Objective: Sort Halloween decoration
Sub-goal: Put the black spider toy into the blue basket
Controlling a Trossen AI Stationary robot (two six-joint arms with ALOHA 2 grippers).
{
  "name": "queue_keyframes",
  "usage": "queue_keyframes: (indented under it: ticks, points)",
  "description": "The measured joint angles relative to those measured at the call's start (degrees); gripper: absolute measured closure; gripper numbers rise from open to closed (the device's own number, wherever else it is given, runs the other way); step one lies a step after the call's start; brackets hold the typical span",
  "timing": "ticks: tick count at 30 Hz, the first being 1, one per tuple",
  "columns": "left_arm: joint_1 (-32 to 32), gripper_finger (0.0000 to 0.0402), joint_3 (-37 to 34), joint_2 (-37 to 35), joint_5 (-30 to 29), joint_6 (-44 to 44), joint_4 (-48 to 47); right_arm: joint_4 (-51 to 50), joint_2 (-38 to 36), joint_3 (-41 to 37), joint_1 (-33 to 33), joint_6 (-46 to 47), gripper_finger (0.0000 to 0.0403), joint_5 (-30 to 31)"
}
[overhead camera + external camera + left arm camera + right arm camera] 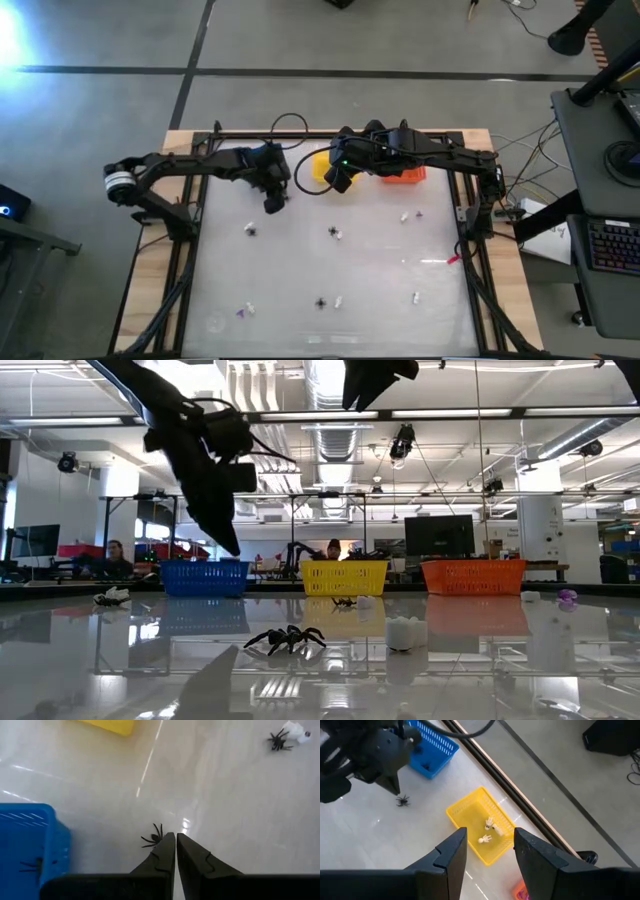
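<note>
The Halloween decoration is a set of tiny black spiders, whitish and purple pieces scattered on the white table (380, 280). My left gripper (175, 836) is shut and hangs slightly above the table beside the blue basket (30, 845). A black spider (152, 838) lies on the table below its fingertips. That basket holds another spider (30, 865). My right gripper (490, 842) stands open, high over the yellow basket (481, 827). Three whitish pieces (489, 824) lie in the yellow basket. My left gripper holds nothing in its two shut fingers, which slant down from the table's left. The spider's body and legs (150, 839) show beside the left fingertip (169, 840). The spider (402, 801) lies on the table below the tips.
Blue (205, 576), yellow (344, 576) and orange (473, 575) baskets stand in a row at the far edge. Loose pieces lie mid-table (335, 233), left (251, 230), right (405, 215) and toward the near edge (321, 302). A spider with a whitish piece (285, 737) lies farther off.
</note>
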Motion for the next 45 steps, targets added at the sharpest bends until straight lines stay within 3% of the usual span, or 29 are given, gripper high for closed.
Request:
queue_keyframes:
  ticks: [7, 17, 22, 39, 45]
  points:
    - [-0.20, 0.0394, 0.00, 0.64, -0.99, 1.32, -0.28, 0.43, 0.00, 0.00, 0.00, -0.37, 0.0248, 0.02]
    - [-0.32, 0.0315, 0.00, 4.53, 0.10, 1.30, 2.01, 0.43, 0.00, 0.00, 0.00, -0.39, 0.0248, 0.00]
    - [-0.32, 0.0296, 0.00, 6.18, -1.67, 0.90, 1.94, 0.41, 0.00, 0.00, 0.00, -0.39, 0.0248, -0.01]
    - [-0.34, 0.0297, 0.33, 14.76, -1.94, -2.95, 5.00, 0.39, 0.00, 0.00, 0.00, -0.61, 0.0248, -0.07]
    - [-0.47, 0.0358, 0.39, 15.98, -2.09, -2.82, 4.90, 0.39, 0.00, 0.00, 0.00, -0.63, 0.0248, -0.08]
